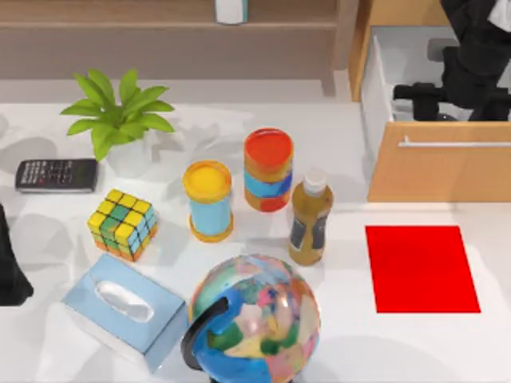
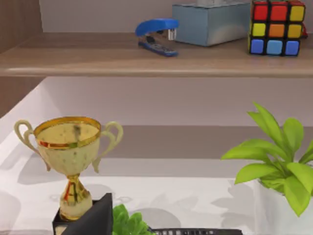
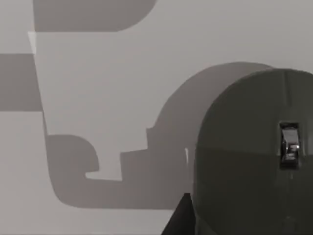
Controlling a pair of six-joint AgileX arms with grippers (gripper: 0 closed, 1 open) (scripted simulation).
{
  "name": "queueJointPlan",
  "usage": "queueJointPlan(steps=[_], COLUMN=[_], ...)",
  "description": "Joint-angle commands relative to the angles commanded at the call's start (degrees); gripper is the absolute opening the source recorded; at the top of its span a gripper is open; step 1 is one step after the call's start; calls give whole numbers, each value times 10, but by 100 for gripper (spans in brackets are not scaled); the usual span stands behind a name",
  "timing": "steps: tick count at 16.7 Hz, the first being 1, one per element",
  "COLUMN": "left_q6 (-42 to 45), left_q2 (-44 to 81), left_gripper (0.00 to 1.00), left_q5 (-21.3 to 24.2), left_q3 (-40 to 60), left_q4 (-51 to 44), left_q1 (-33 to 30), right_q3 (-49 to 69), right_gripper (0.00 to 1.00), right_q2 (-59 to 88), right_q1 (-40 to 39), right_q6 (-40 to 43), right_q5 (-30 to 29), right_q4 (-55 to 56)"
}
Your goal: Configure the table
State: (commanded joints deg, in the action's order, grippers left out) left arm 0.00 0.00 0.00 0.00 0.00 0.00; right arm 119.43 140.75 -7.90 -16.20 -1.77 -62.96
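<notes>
The white table holds a potted plant, a calculator, a colour cube, a tissue box, a globe, a yellow-lidded can, a red-lidded can, a brown bottle and a red mat. My right gripper reaches into the open drawer of the wooden cabinet at the back right. A grey mouse lies close in front of it on the drawer floor. My left arm is parked at the table's left edge.
The left wrist view looks toward the back shelf with a blue stapler, a second tissue box and a second cube. A gold trophy stands on the table below it. The drawer front juts over the table.
</notes>
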Motion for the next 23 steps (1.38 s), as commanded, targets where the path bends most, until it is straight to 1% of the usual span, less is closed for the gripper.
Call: queueJointPlan(steps=[5, 9, 16, 19, 23], left_q6=[0, 0, 0, 0, 0], left_q2=[0, 0, 0, 0, 0], left_gripper=[100, 100, 100, 100, 100], left_q5=[0, 0, 0, 0, 0], left_q3=[0, 0, 0, 0, 0], left_q4=[0, 0, 0, 0, 0], left_q1=[0, 0, 0, 0, 0], right_q3=[0, -9, -69, -111, -195], right_gripper=[0, 0, 0, 0, 0], right_q2=[0, -38, -197, -273, -358], right_q1=[-2, -3, -27, -56, -104], right_q6=[-1, -5, -28, -41, -57], right_q5=[0, -3, -3, 3, 13], right_q4=[0, -15, 5, 22, 38])
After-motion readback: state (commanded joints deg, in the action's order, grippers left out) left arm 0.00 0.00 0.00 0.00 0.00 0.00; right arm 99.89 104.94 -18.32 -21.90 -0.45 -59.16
